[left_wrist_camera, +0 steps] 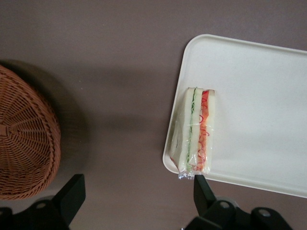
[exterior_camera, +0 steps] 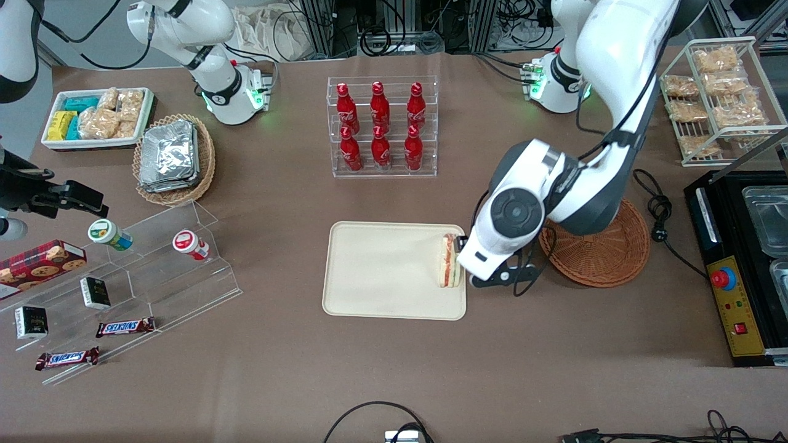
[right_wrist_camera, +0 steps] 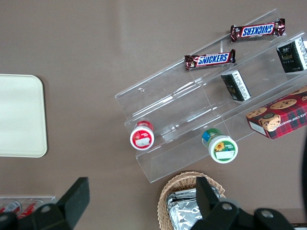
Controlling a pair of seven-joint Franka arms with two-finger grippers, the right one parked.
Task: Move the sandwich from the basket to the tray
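Counted on desk: 1 sandwich (exterior_camera: 450, 261) at edge of 1 tray (exterior_camera: 381, 271); 1 red-brown basket (exterior_camera: 606, 258); 1 tan basket (exterior_camera: 206, 166) w/ foil packets; 6 red bottles (exterior_camera: 380, 126); 2 Snickers bars (exterior_camera: 125, 327); 2 small cups (exterior_camera: 111, 234); 2 dark boxes (exterior_camera: 95, 293); 1 cookie box (exterior_camera: 40, 261). Also 1 gripper (left_wrist_camera: 136, 189), fingers apart, above same tray edge.

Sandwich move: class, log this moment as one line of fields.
sandwich: on tray, at its basket-side rim | basket: no sandwich visible | gripper: open, above table between basket and tray
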